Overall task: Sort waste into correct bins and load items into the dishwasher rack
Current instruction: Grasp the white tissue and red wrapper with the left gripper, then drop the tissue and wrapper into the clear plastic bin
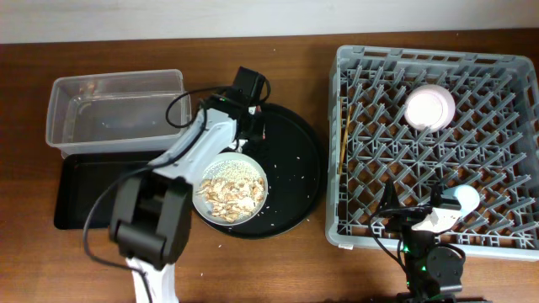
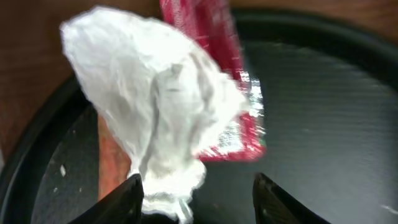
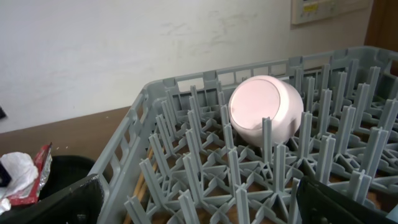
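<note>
The crumpled white napkin [image 2: 149, 106] stands on the round black tray [image 2: 323, 112] with the red wrapper [image 2: 239, 93] leaning behind it. My left gripper [image 2: 202, 199] is open around the napkin's base, which touches the left finger. In the overhead view it [image 1: 250, 133] is at the tray's far left. A pale plate [image 1: 232, 189] holds rice-like scraps [image 1: 227, 192]. The pink bowl [image 1: 429, 108] lies in the grey rack [image 1: 354, 84], also in the right wrist view [image 3: 264, 109]. The chopsticks [image 1: 344, 143] lie along its left side. My right gripper [image 3: 199, 205] is open over the rack, beside the light-blue cup [image 1: 461, 199].
The clear tub [image 1: 118, 105] stands at the back left, with the shallow black rectangular tray [image 1: 88, 189] in front of it. Scattered food crumbs lie on the round black tray [image 1: 295, 160]. The rack's upright pegs [image 3: 267, 143] rise between my right fingers.
</note>
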You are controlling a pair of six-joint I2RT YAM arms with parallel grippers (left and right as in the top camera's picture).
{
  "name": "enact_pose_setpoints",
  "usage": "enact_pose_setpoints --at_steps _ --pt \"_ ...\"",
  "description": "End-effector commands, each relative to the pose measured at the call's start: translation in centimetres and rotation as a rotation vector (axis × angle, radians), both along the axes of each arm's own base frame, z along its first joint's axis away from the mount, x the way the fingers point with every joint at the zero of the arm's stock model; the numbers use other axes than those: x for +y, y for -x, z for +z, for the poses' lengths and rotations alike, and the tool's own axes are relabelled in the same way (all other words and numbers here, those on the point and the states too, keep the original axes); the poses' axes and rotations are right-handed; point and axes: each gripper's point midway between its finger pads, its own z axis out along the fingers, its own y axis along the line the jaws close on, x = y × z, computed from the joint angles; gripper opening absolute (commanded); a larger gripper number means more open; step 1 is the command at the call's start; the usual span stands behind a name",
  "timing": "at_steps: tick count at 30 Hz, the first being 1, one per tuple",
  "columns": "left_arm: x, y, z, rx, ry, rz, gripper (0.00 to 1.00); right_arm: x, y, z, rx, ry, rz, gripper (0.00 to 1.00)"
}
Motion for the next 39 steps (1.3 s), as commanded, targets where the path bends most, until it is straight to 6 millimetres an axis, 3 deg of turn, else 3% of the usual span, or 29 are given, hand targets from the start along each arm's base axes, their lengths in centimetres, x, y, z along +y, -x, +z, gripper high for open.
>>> enact_pose_setpoints --at_steps 1,2,3,4,5,6,9,12,13,15,17,18,20,21,22,23,25,27,29,32,35,39 --pt "1.3 -0.5 -2.8 0.024 -0.063 0.028 0.44 -0.1 0.0 -0.3 0.003 0.001 -0.002 0.98" --pt "1.3 -0.5 -3.1 0.027 -0.065 0.028 0.2 -0.1 0.0 -0.3 0.003 0.001 -0.003 0.98" --pt "1.3 -0.6 -3.1 0.025 -0.064 0.028 0.14 -0.1 0.0 -0.3 0.003 0.001 -0.003 0.98" --pt "1.2 -0.8 -2.8 0.02 -0.062 0.028 0.01 -0.1 0.0 -0.3 0.003 0.001 -0.003 0.98" --pt "1.2 -0.8 -2.5 0.02 -0.062 0.029 0.0 -0.1 0.0 -0.3 0.003 0.001 -0.003 0.98" --pt "1.2 -0.8 -0.8 0.026 -0.057 0.035 0.0 -0.1 0.0 -0.3 0.003 0.001 -0.003 0.98" --pt "2.3 -0.3 6.0 0.013 -0.026 0.113 0.0 -0.1 0.0 -0.3 0.003 0.001 -0.003 0.98" --pt "5.6 0.5 12.2 -0.044 0.002 0.196 0.0 -0.1 0.0 -0.3 0.003 0.001 -0.003 0.98" --pt "8.0 0.3 14.0 -0.082 0.009 0.25 0.0 -0.1 0.0 -0.3 0.003 0.001 -0.003 0.98" --pt "12.2 -0.3 14.7 -0.1 0.011 0.344 0.0 -0.1 0.0 -0.3 0.003 0.001 -0.003 0.98" --pt "17.5 -1.2 13.6 -0.095 0.013 0.483 0.0 -0.1 0.0 -0.3 0.003 0.001 -0.003 0.98" --pt "19.0 -1.8 12.8 -0.093 0.023 0.513 0.0 -0.1 0.0 -0.3 0.003 0.001 -0.003 0.98" --pt "20.2 -2.3 10.3 -0.035 0.047 0.513 0.23 -0.1 0.0 -0.3 0.003 0.001 -0.003 0.98" --pt "19.9 -2.5 9.2 -0.006 0.054 0.463 0.51 -0.1 0.0 -0.3 0.003 0.001 -0.003 0.98" --pt "19.9 -2.5 9.0 -0.002 0.042 0.436 0.72 -0.1 0.0 -0.3 0.003 0.001 -0.003 0.98" --pt "19.4 -2.6 9.4 -0.004 0.054 0.423 0.73 -0.1 0.0 -0.3 0.003 0.001 -0.003 0.98" --pt "15.5 -2.7 10.8 0.001 0.153 0.305 0.73 -0.1 0.0 -0.3 0.003 0.001 -0.003 0.98" --pt "9.2 -1.6 10.4 0.049 0.198 0.167 0.66 -0.1 0.0 -0.3 0.003 0.001 -0.003 0.98" --pt "5.7 -0.7 8.4 0.074 0.118 0.098 0.61 -0.1 0.0 -0.3 0.003 0.001 -0.002 0.98" --pt "-0.1 -0.1 3.6 0.108 0.026 -0.014 0.47 -0.1 0.0 -0.3 0.003 0.001 -0.002 0.98" --pt "-2.7 -0.4 -2.2 0.139 0.005 0.068 0.46 -0.1 0.0 -0.3 0.003 0.001 -0.003 0.98" --pt "-2.8 -0.8 -5.6 0.164 0.01 0.116 0.45 -0.1 0.0 -0.3 0.003 0.001 -0.003 0.98"
